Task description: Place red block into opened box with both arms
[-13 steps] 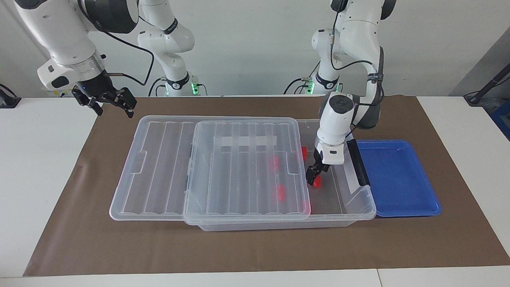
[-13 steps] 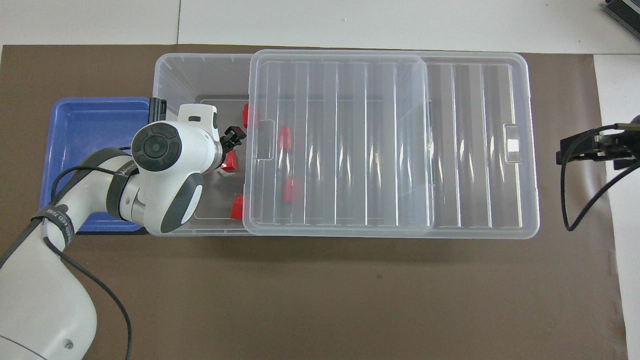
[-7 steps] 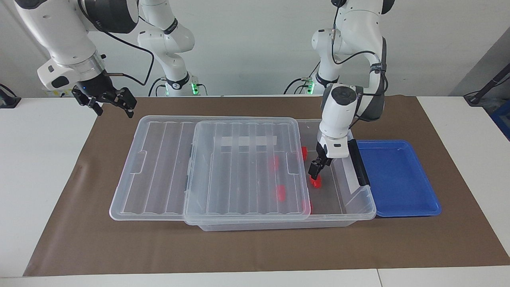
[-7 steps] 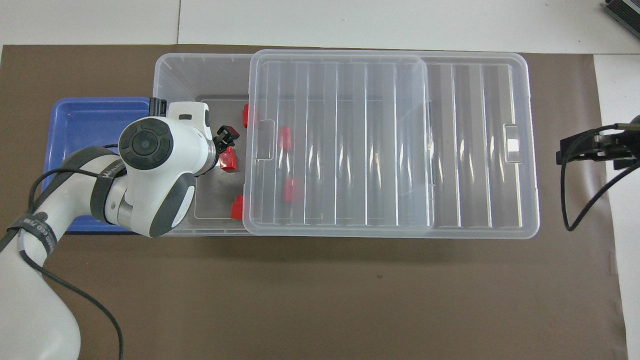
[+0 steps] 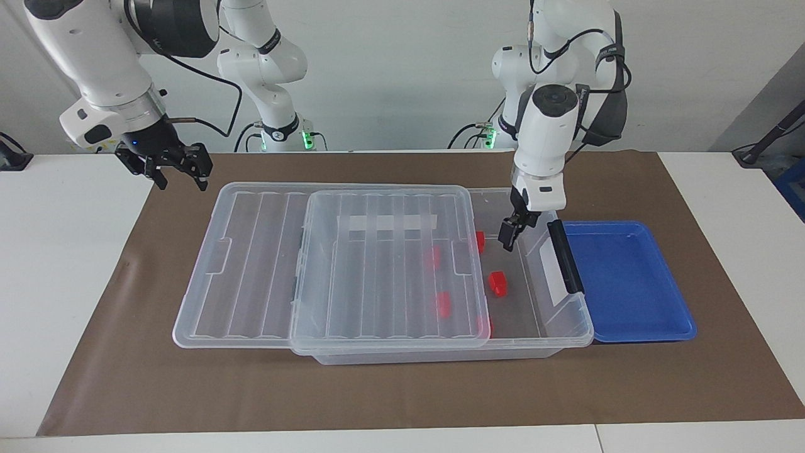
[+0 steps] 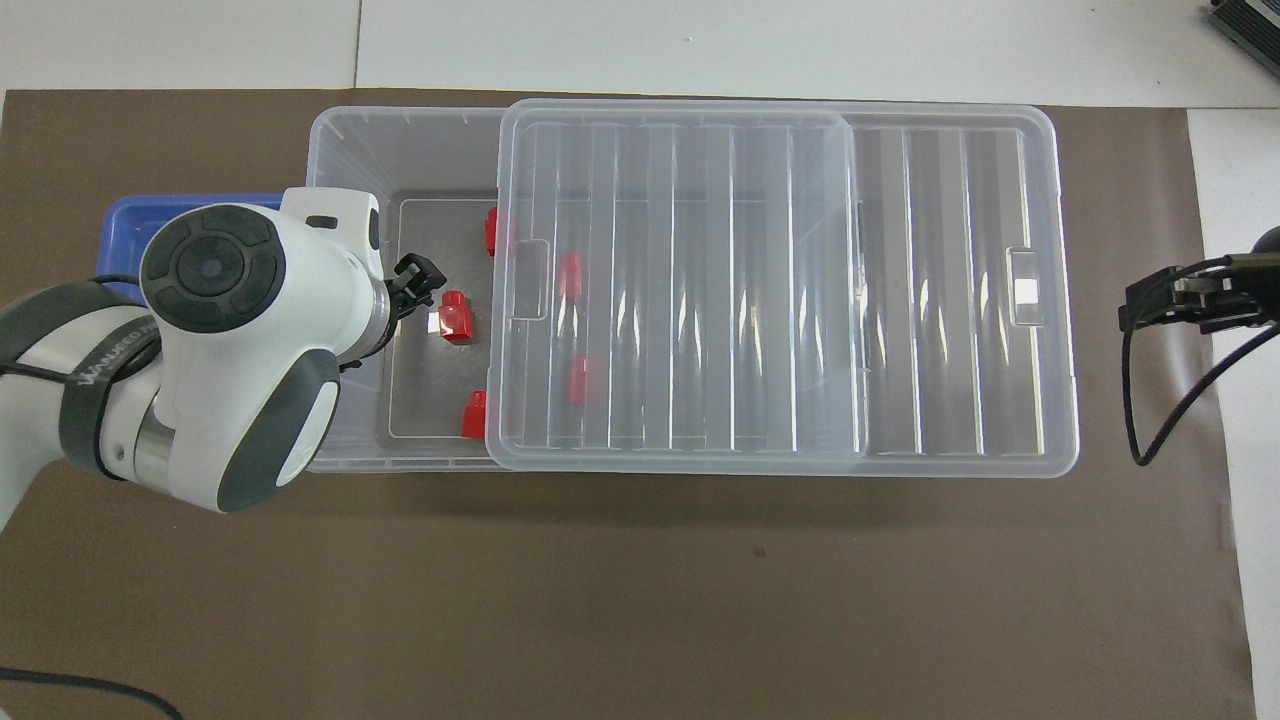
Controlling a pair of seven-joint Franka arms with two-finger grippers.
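Now left gripper (image 5: 509, 237) jaws apart, empty, raised over open end of box (image 5: 569, 318). Red block (image 5: 498, 283) lies on box floor below, beside slid-back lid (image 5: 390, 264). Right gripper (image 5: 168, 165) waits over mat, fingers spread, empty. Placing looks done; lid unclosed.

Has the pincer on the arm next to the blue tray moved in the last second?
Yes. The left pincer has risen away from the red block, which lies on the floor of the box.
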